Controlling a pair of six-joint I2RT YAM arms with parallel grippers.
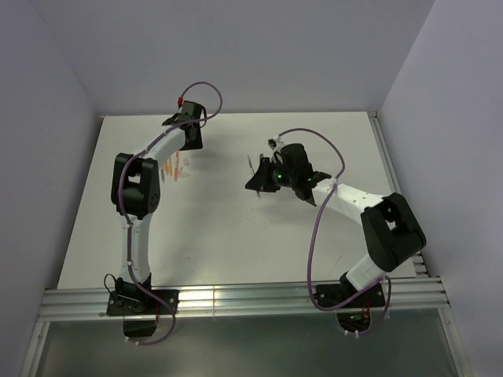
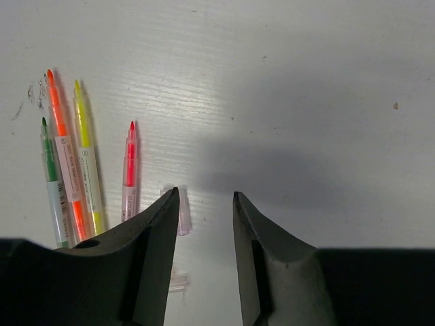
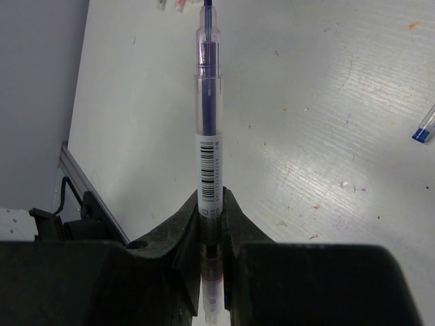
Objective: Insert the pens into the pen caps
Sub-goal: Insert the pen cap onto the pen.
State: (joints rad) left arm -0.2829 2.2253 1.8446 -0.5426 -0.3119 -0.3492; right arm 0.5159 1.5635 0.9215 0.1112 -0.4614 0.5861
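Pens (image 2: 68, 163) all look uncapped, so you have nearly everything left: your right gripper (image 3: 211, 200) is clamped on the blue pen (image 3: 209, 95), tip bare beyond its jaws; your left gripper (image 2: 204, 197) stands parted and empty, four pens lying to one side of its jaws, a clear cap (image 2: 182, 216) just beside the jaw nearest them

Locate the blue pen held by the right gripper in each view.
Top external: blue pen, likely the thin pale sliver at the right gripper, near centre.
Left wrist: not in it.
Right wrist: centre, upright, clamped in that gripper, tip at the top edge.
Shared landmark: the white table.
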